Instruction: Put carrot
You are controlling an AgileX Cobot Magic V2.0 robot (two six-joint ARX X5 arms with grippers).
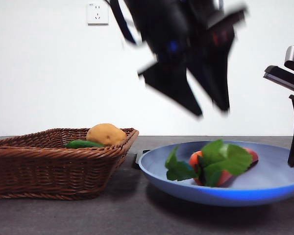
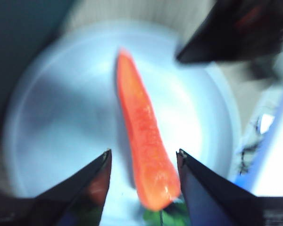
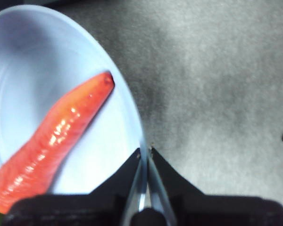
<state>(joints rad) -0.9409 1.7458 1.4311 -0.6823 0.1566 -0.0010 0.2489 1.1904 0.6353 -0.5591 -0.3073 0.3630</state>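
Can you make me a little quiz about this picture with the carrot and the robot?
1. True or false: the carrot lies on the blue plate.
2. What is in the basket? A) potato and cucumber; B) two carrots; C) nothing.
3. Fill in: the right gripper is shut on the plate's ____.

Key:
1. True. The left gripper is above it, open, not touching.
2. A.
3. Rim.
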